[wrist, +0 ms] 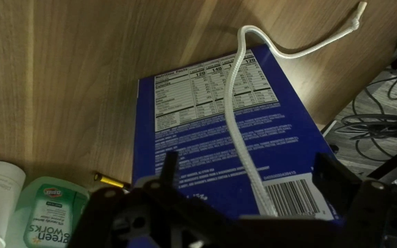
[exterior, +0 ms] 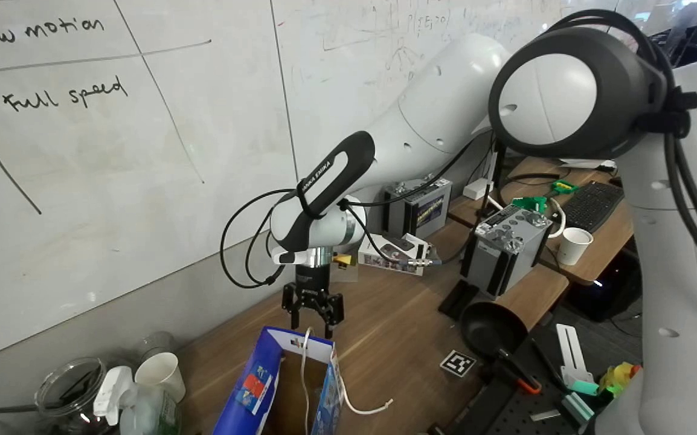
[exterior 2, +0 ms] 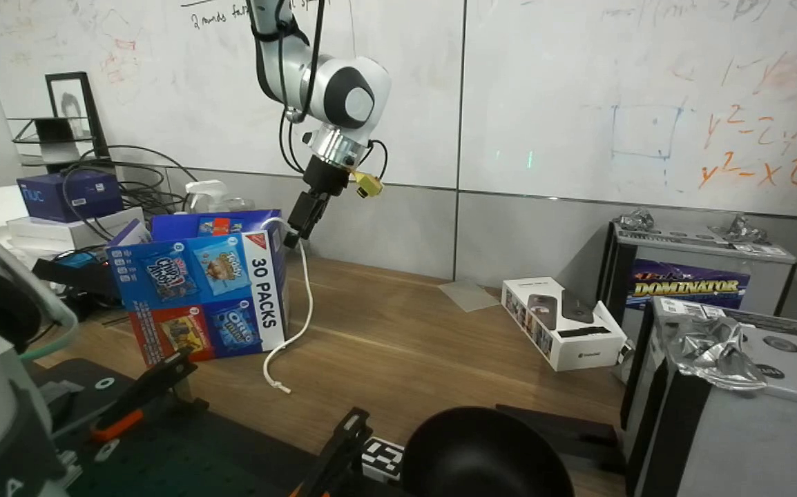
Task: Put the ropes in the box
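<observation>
1. While the jaws stand spread wide apart, holding nothing, they point down beside the end wall of the blue box (exterior 2: 191,293), close to its upper edge; whether a tip touches the cardboard, I cannot tell.
2. Slack in the gap between the jaws, as the wrist view has it, runs the white rope (wrist: 229,110). It passes over that end wall: part hangs inside the box, the rest drops outside, and its knotted end lies on the counter (exterior 2: 385,317).
3. The box is open at the top, its rim the nearest edge to the jaws. Toward the whiteboard (exterior: 143,151), room is tight: a spray bottle (exterior: 143,414), a glass jar (exterior: 70,393) and a white cup (exterior: 161,374) stand there in an exterior view.
4. Away from it, a broad run of wood spreads from the box to a white carton (exterior 2: 571,348) and, in an exterior view, to a marker tag (exterior: 458,364) and a black pan (exterior: 493,329). In the wrist view the counter's edge slants across the right, black cables (wrist: 381,129) beyond it.
5. Counted: one rope and one box; one spray bottle, one jar, one carton, one tag, one pan; two grey cases (exterior: 508,251) in both exterior views; two white cups in an exterior view, the farther cup (exterior: 575,246) beside a keyboard (exterior: 595,202).
</observation>
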### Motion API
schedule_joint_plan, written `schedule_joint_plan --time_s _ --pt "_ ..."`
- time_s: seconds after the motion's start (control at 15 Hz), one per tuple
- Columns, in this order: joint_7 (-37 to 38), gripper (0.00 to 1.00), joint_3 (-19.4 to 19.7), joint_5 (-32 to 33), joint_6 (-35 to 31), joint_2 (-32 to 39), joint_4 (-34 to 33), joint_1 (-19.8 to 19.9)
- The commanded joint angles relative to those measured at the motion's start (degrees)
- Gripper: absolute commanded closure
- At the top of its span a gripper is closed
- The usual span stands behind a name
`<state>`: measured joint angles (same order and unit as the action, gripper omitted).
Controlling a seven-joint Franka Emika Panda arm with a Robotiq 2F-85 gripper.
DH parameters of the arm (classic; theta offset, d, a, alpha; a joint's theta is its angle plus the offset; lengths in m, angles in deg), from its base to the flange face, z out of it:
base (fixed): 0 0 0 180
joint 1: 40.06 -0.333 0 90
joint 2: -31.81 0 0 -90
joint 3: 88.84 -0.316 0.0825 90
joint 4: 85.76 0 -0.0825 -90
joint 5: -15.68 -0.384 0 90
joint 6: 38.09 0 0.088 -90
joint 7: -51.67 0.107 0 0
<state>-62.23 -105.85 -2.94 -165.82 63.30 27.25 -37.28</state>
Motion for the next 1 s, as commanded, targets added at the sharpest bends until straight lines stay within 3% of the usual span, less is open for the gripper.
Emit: schedule_joint_plan --time_s 0.0,0.73,0.8,0.87,0.93 --pt "-3.4 0.00 -0.3 -1.7 3.4 0.2 -1.7 1.0" --pt "-8.9 0.00 0.2 -6.8 7.3 0.6 -2.4 2.0" --pt "-9.1 0.07 0.2 -6.9 7.3 0.7 -2.4 1.9" --pt "-9.3 0.27 0.3 -7.1 7.4 0.8 -2.5 1.9" --pt "-9.4 0.34 0.3 -7.2 7.6 0.8 -2.5 1.8"
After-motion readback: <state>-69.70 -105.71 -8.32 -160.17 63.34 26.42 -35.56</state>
